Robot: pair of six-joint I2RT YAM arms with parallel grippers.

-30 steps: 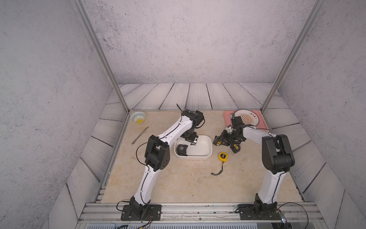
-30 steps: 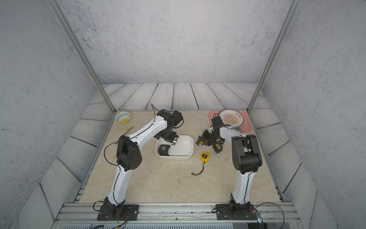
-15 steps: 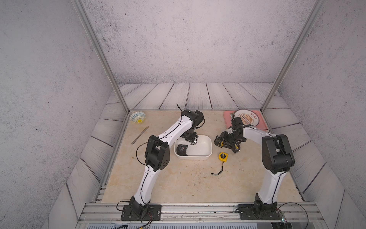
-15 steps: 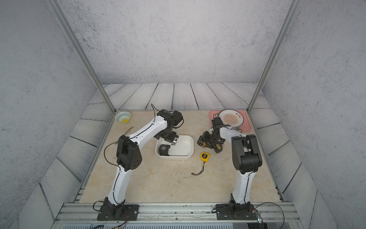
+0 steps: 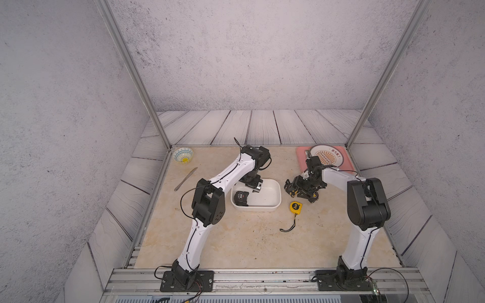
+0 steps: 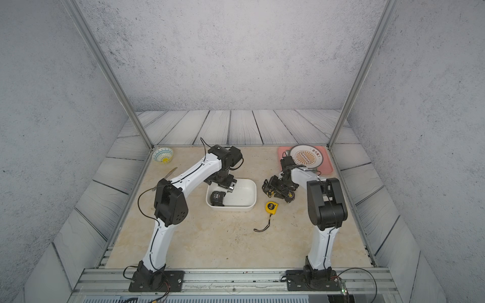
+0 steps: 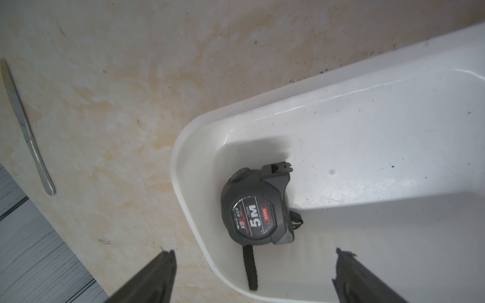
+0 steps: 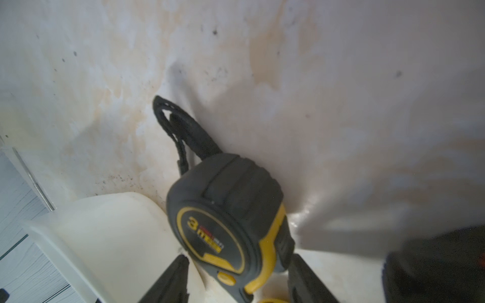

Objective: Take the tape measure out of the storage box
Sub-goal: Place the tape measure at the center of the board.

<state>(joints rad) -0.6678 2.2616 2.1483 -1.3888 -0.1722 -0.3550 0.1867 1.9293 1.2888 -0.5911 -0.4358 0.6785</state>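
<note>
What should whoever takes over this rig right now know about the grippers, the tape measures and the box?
Left gripper: wide open, empty, over the white box, above the grey tape measure lying at the box's left end.
Right gripper: open, holding nothing, close to the yellow tape measure, which lies on the table just right of the box.
Done: the yellow one is out.
Left: grip the grey one and lift it out of the box.

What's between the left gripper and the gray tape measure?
Only the black strap of the tape measure, on the storage box floor, in the left wrist view.
</note>
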